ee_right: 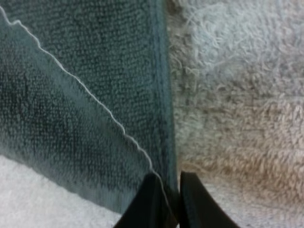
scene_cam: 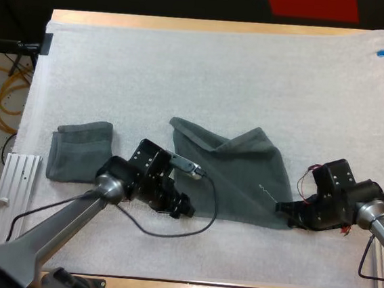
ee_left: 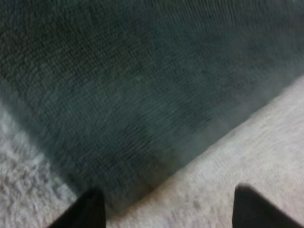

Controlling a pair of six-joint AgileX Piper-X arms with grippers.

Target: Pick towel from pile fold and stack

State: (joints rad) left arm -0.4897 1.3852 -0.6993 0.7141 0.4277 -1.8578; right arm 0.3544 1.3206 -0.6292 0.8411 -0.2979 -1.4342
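A dark grey-green towel (scene_cam: 236,179) lies partly spread on the white mat (scene_cam: 206,70), with one flap folded over and a pale thread across it. In the left wrist view my left gripper (ee_left: 168,211) is open over the towel's (ee_left: 142,85) near left corner, its fingers (ee_left: 88,211) wide apart. My left gripper (scene_cam: 184,208) hovers above that corner in the high view. My right gripper (scene_cam: 282,208) is at the towel's near right corner. Up close, my right gripper (ee_right: 170,197) is shut on the hem of the towel (ee_right: 85,95). A folded towel (scene_cam: 79,150) rests to the left.
A metal rail (scene_cam: 11,188) lies off the mat's left edge. Bare white mat stretches across the far half of the table and along the front edge (scene_cam: 235,257).
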